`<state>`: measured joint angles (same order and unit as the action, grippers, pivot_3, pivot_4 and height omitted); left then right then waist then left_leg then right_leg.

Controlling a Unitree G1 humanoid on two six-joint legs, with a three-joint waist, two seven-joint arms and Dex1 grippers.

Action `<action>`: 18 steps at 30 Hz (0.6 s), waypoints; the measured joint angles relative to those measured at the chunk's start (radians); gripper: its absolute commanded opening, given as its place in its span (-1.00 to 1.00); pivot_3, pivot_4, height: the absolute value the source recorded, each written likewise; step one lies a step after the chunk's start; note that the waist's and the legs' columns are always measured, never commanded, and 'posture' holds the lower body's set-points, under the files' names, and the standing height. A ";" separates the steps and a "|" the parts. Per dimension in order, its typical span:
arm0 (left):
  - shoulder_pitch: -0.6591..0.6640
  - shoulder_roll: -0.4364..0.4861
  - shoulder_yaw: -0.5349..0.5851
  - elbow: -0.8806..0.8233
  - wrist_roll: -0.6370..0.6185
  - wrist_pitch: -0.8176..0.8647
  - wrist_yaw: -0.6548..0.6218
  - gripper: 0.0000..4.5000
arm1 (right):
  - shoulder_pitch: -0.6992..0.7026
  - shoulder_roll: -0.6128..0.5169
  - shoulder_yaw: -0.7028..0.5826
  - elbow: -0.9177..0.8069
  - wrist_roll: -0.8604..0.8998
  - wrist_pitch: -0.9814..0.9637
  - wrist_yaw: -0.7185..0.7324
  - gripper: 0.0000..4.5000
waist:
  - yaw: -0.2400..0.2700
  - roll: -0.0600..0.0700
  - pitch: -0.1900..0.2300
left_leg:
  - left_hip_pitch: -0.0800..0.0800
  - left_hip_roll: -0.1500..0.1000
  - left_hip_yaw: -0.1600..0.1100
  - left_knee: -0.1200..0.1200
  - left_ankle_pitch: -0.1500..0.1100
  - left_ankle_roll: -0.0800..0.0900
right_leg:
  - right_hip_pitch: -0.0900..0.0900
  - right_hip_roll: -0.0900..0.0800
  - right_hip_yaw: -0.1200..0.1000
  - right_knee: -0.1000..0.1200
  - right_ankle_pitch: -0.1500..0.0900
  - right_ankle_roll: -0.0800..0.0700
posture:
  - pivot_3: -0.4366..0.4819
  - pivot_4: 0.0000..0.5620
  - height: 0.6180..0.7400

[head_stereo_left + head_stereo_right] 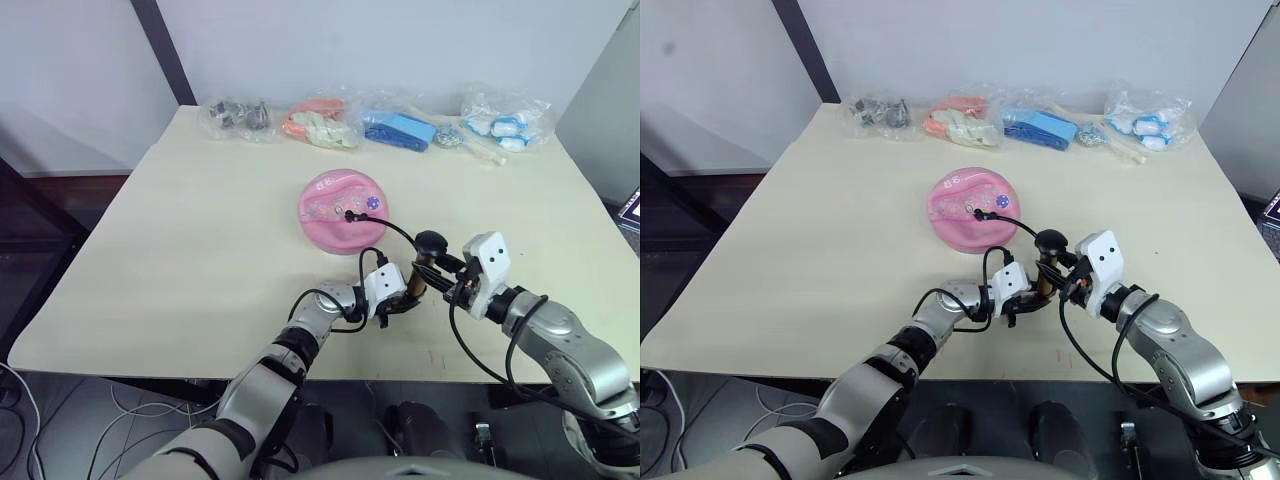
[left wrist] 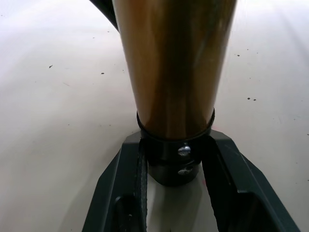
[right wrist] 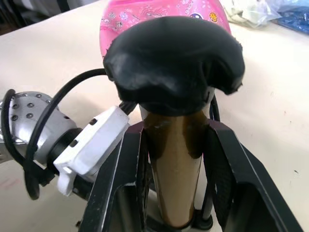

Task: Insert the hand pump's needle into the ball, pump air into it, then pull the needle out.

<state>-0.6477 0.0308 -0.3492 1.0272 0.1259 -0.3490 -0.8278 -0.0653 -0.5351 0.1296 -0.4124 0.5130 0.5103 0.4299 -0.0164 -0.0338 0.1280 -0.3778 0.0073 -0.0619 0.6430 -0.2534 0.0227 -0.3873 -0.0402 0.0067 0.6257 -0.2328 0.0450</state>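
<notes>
Between both claws' fingers, upright hand pump (image 1: 417, 272), ball (image 1: 342, 209) beyond.

Both arms reach in over the table's near edge, wrists nearly meeting. Left gripper (image 1: 397, 301) clamps the hand pump (image 1: 418, 278) at its lower cap, right gripper (image 1: 447, 277) closes on the brass tube under the knob
</notes>
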 measured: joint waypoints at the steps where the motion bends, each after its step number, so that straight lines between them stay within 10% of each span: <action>1: 0.001 0.000 0.000 -0.003 0.000 0.000 0.000 -0.50 | -0.003 -0.001 -0.009 -0.006 0.003 0.013 0.005 -0.53 | 0.000 0.001 0.000 | 0.000 0.000 0.000 0.000 0.000 0.000 | 0.000 0.000 0.000 0.000 0.000 0.000 | -0.05 -0.47 1.00; 18: -0.008 -0.008 -0.001 -0.027 -0.008 -0.002 -0.016 -0.50 | -0.394 -0.205 -0.395 -0.199 0.565 0.549 -0.105 -0.53 | 0.009 0.014 0.020 | -0.009 -0.003 0.002 0.001 0.000 0.000 | -0.008 -0.003 0.001 0.000 0.003 0.004 | -0.05 -0.47 1.00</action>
<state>-0.6558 0.0228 -0.3500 1.0000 0.1182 -0.3506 -0.8434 -0.4598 -0.7405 -0.2654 -0.6114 1.0776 1.0592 0.3248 -0.0078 -0.0199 0.1482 -0.3867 0.0043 -0.0600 0.6435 -0.2532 0.0228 -0.3953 -0.0435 0.0081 0.6256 -0.2301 0.0492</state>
